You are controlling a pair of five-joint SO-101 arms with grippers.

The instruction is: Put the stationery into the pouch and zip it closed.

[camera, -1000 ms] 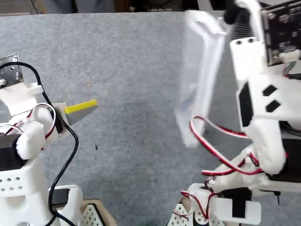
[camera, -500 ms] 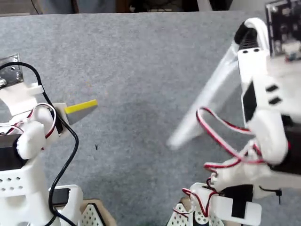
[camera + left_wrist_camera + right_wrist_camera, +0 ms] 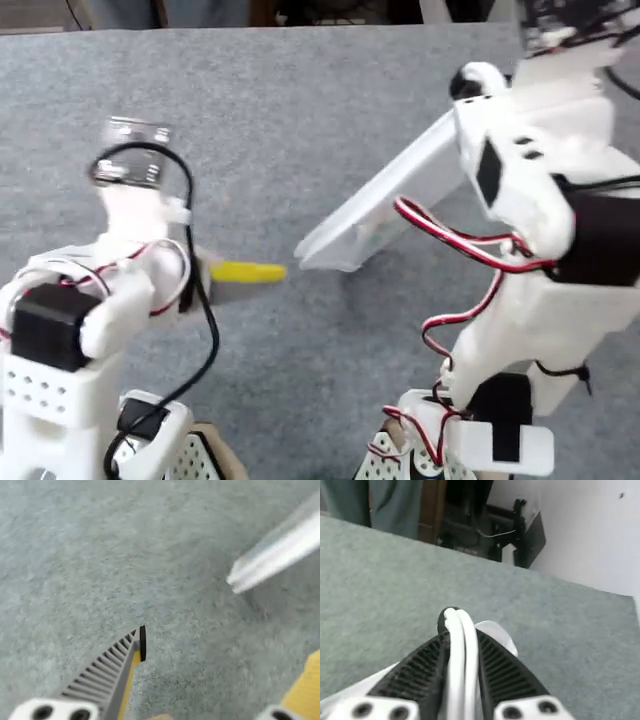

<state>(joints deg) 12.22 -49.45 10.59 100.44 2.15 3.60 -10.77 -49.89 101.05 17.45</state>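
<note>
Right wrist view: the right gripper (image 3: 458, 626) has its black ribbed jaws pressed together on a white edge of the pouch (image 3: 496, 632), which runs on past the fingertips. Left wrist view: the left gripper (image 3: 227, 652) stands with jaws wide apart and nothing between them, one ribbed finger (image 3: 141, 642) and one yellow finger (image 3: 306, 690) above the grey mat (image 3: 100, 555). High view: the pouch is clear and flat, its long axis diagonal, the held end up at the right arm and the free end slanting down toward the left gripper, ending just beside the yellow fingertip. Whether that free end touches the mat cannot be told. Faint shapes show through its wall, too blurred to identify.
</note>
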